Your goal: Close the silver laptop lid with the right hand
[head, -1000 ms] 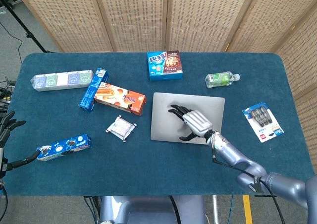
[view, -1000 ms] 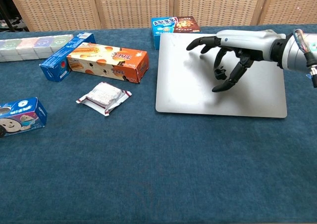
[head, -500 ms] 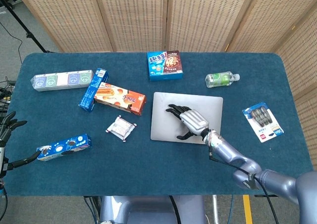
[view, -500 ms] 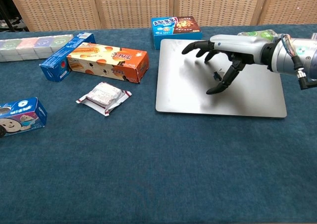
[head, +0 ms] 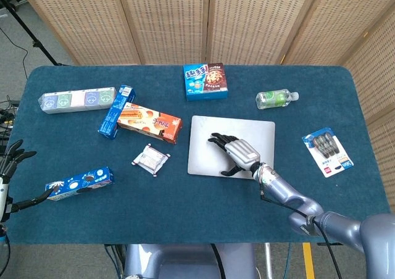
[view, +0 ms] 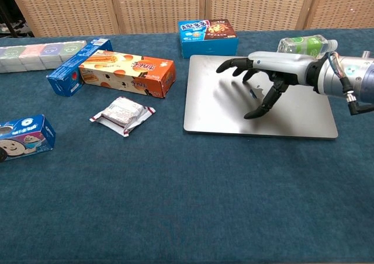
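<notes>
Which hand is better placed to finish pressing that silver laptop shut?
The right hand: it is spread directly over the laptop lid. The left hand sits at the table's far left edge, away from it.

Right robot hand (view: pixel 266 77) palm-down, fingers spread

Both views are bright and evenly lit from overhead, with colours clear and no dim corners. The right robot hand (view: pixel 262 83) casts a soft grey shadow on the silver laptop lid (view: pixel 222 109), whose matte surface shows a pale sheen but no hard glare. Focus is sharp throughout, and the worktop (head: pixel 185 223) edges bow slightly in the head view.
</notes>
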You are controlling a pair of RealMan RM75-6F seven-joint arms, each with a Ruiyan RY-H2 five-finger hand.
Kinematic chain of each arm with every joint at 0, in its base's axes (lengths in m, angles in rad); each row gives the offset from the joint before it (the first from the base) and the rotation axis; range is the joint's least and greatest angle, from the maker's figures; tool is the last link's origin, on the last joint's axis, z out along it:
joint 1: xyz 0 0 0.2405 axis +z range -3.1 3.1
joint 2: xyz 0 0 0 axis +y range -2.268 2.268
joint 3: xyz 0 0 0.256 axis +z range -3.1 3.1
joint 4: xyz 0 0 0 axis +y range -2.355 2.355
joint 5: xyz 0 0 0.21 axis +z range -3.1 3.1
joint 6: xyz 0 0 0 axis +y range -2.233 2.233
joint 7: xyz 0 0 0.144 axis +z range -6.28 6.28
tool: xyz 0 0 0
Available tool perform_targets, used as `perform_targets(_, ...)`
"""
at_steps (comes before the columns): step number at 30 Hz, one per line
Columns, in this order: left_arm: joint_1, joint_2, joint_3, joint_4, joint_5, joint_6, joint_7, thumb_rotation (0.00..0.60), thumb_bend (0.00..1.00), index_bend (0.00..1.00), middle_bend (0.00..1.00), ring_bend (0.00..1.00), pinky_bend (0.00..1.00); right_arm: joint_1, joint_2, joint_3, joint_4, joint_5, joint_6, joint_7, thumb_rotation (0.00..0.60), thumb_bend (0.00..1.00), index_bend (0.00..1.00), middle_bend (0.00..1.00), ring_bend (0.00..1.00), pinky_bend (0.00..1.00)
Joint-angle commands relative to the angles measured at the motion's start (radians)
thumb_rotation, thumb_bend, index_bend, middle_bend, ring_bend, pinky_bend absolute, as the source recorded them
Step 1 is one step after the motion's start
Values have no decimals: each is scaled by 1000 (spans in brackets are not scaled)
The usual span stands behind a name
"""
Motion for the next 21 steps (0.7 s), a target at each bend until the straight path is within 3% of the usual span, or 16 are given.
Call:
perform_targets(1, 0, 0, 1, 0, 0, 0, -1, 600, 12, 244, 103, 154, 186, 5, -4, 1, 4, -3, -1, 3, 600, 220, 82, 28, 104, 138)
perform_targets(21, -6, 2, 7, 1, 1, -12, 0, 600, 12, 244, 103, 154, 186, 37, -72, -12, 95, -12, -37, 52, 600, 220, 80, 24, 100, 137)
